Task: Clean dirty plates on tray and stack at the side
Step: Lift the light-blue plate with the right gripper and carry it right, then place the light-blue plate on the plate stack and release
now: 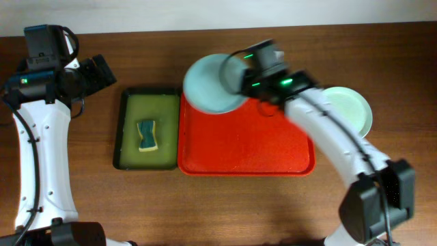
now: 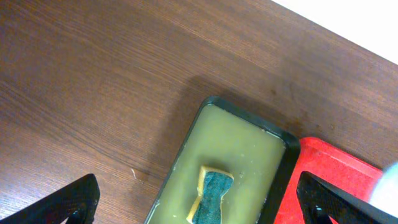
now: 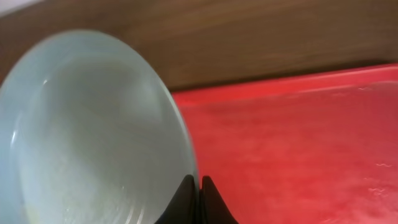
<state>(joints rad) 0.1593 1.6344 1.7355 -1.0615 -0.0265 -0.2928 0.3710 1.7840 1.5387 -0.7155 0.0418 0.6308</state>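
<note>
Left tool (image 2: pixel 196 190) is hanging w/ fingers wide apart, gripping nothing, over the desk (image 1: pixel 102 198) at the far left, well apart from the plates. Right of it, the small green tray (image 1: pixel 123 130) is holding a sponge (image 1: pixel 147 134). Next, the blue plate (image 1: pixel 208 85) is held in the air above the far-left corner of the red tray (image 1: pixel 246 147), overlapping the rim and the desk beyond. Right tool (image 3: pixel 199 198) is clamping the plate's right edge, fingers nearly together on the thin rim. The plate is lifted. At the far right, a green plate (image 1: pixel 355 109) is lying on the desk, partly behind the arm. No white plate is showing.

Risks, imo: an edge pinch is giving little hold, so the plate may swivel or slip out, esp. if wet. It may also catch the tray rim when moved.
</note>
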